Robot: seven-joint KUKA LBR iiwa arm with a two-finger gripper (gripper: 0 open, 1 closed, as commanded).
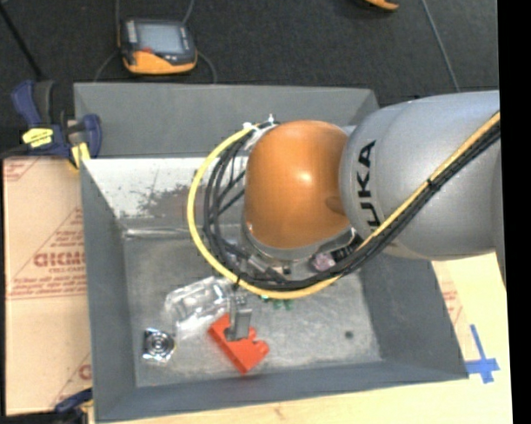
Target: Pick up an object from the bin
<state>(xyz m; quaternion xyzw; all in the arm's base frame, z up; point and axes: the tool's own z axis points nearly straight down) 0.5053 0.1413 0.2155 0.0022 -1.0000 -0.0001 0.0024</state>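
Fingers (pixel 241 319) were down touching the red block (pixel 244 351), which lay directly beneath their tips, its long axis running diagonally across them. I couldn't tell whether they were spread or pinching it. A clear plastic piece (pixel 192 302) lay just left of them.

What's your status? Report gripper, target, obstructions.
Gripper low over red block, grasp unconfirmed. Clear plastic piece close beside the block. Small metal cap lies apart, not in the way.
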